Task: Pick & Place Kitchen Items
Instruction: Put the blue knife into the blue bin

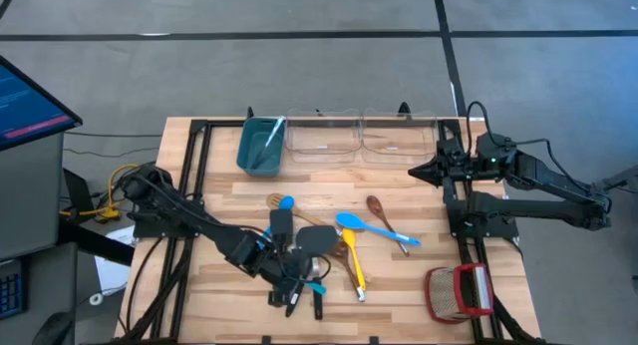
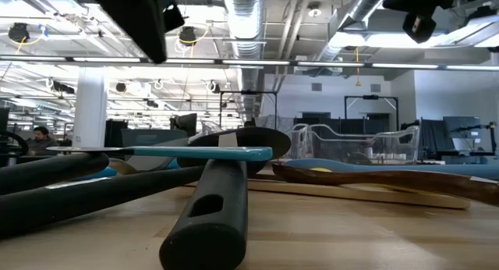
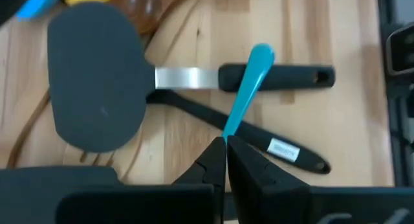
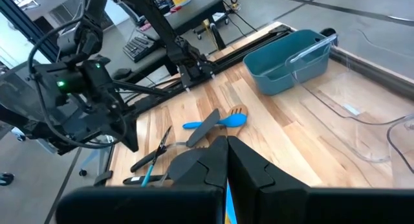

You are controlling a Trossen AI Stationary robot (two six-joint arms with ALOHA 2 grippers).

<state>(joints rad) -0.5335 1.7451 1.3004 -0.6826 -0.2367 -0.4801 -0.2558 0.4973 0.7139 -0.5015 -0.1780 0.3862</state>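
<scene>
A pale butcher-block table (image 1: 399, 285) on a grey floor, with an open workshop of pipes and strip lights behind it; near the table's front edge the left gripper (image 3: 225, 146) has its fingers pressed together, empty, well above the thin teal handle (image 3: 249, 88) of one utensil, so that the handle runs straight out ahead of the fingertips; in the low view that handle looks to lie level across the black handles; it should be light, stiff and rather slick, apt to swivel in a grip near the end, so a hold nearer the middle would serve better; just beyond the fingertips, under the teal handle, lie a black spatula (image 3: 97, 88) with a steel neck and a thick black grip, and a slimmer black utensil (image 3: 259, 136) crossing beneath it; these are heavier at the blade and best taken at the fat rubbery grip; farther out from the fingers lie a blue spoon (image 1: 364, 225), a yellow-handled one (image 1: 354, 270) and a dark wooden spoon (image 1: 384, 215), loosely heaped, rigid and easy to snag on each other; well beyond them stand the teal bin (image 1: 259, 146), which already holds a pale utensil, and two clear tubs (image 1: 359, 136); a red-and-tan basket (image 1: 459, 290) sits at the far front corner; the right gripper (image 1: 419, 172) waits there, fingers together and empty, beside the clear tubs
</scene>
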